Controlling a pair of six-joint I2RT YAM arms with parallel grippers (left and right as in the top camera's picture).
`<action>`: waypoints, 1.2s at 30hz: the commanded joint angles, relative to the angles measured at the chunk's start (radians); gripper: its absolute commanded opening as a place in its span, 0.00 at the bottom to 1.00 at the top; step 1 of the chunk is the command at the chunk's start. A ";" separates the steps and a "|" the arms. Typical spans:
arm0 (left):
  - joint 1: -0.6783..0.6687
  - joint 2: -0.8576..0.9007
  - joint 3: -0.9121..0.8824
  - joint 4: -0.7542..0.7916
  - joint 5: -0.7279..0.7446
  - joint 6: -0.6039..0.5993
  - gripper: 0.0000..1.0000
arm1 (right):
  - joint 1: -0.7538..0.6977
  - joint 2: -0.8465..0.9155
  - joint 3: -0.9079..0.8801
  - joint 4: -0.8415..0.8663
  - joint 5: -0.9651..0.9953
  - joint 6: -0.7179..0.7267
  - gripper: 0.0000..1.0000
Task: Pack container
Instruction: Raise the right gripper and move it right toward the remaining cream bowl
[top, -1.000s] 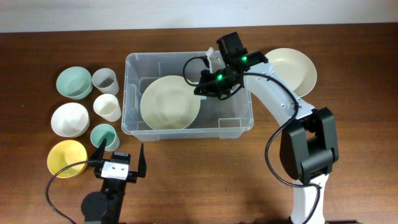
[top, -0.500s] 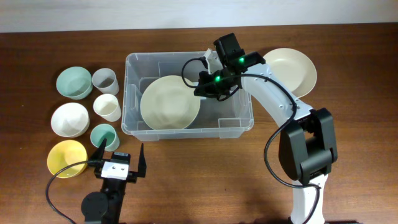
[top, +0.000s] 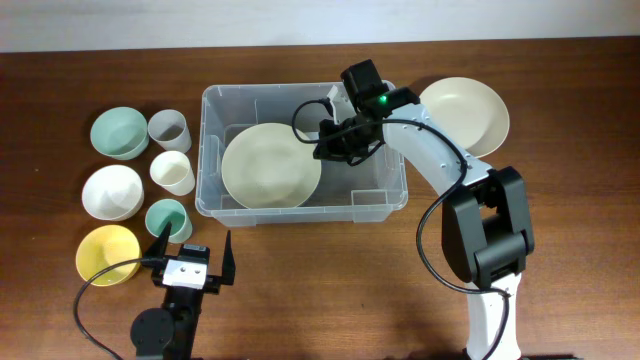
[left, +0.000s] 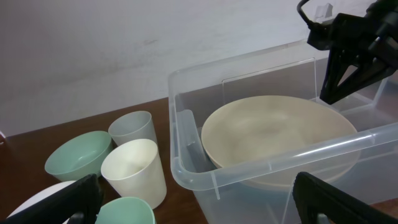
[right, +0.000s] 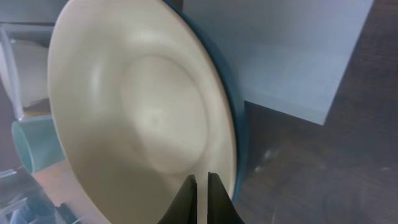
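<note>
The clear plastic container (top: 300, 92) stands mid-table; it also shows in the left wrist view (left: 186, 168). A large cream plate (top: 270, 165) lies tilted inside it, filling its left part. My right gripper (top: 328, 143) is inside the container at the plate's right edge. In the right wrist view its fingers (right: 200, 186) are nearly together over the plate's face (right: 137, 112), gripping the plate's rim. My left gripper (left: 199, 205) is open and empty, at the front left of the container.
A second cream plate (top: 470, 115) lies right of the container. To the left stand a green bowl (top: 118, 132), grey cup (top: 169, 129), cream cup (top: 172, 172), white bowl (top: 110, 191), teal cup (top: 166, 218) and yellow bowl (top: 105, 253).
My right gripper has shifted slightly deeper into the container. The plate has slid a little to the left. The left arm has not moved.
</note>
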 joint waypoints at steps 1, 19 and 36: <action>0.006 -0.007 -0.006 0.000 0.003 0.016 1.00 | 0.000 0.009 -0.005 0.001 0.029 -0.014 0.04; 0.006 -0.007 -0.006 0.000 0.003 0.016 1.00 | -0.023 -0.076 0.220 -0.024 0.134 -0.037 0.04; 0.006 -0.007 -0.006 0.000 0.003 0.016 1.00 | -0.528 -0.114 0.576 -0.486 0.523 0.157 0.72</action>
